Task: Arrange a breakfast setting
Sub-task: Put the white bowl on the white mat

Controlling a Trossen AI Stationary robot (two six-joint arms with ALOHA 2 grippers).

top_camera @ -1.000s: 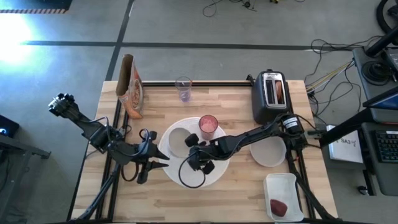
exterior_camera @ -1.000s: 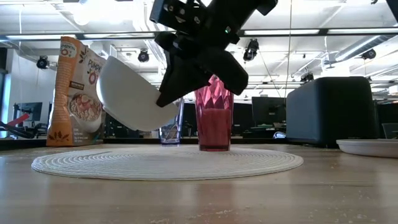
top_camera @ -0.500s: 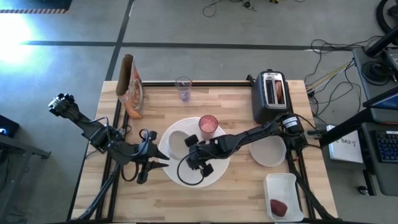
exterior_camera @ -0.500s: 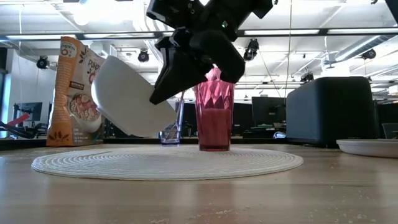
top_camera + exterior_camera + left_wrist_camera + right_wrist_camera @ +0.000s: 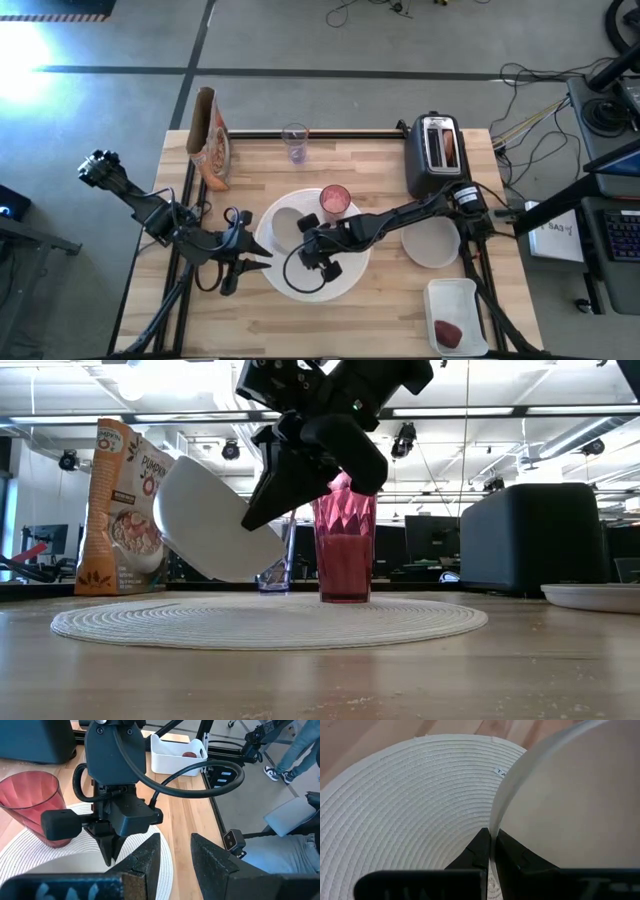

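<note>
One small white bowl [image 5: 205,520], one pink tumbler [image 5: 344,545], one plate [image 5: 430,245]

Small white bowl [image 5: 212,520] hangs tilted above the mat, beside pink tumbler [image 5: 344,550].

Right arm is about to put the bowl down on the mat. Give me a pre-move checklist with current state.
1. Grip: right gripper shut on the rim of the white bowl: ok.
2. Bowl level for placing: it hangs steeply tilted: not ok.
3. Bowl clear of the woven placemat: gap shows in the low view: ok.
4. Landing spot under the bowl: bare mat in the right wrist view: ok.
5. Clearance to the pink tumbler: upright on the mat, close to the right arm; gap: cannot tell.
6. Left gripper: open, empty, at the mat's left edge, apart from the bowl: ok.
</note>
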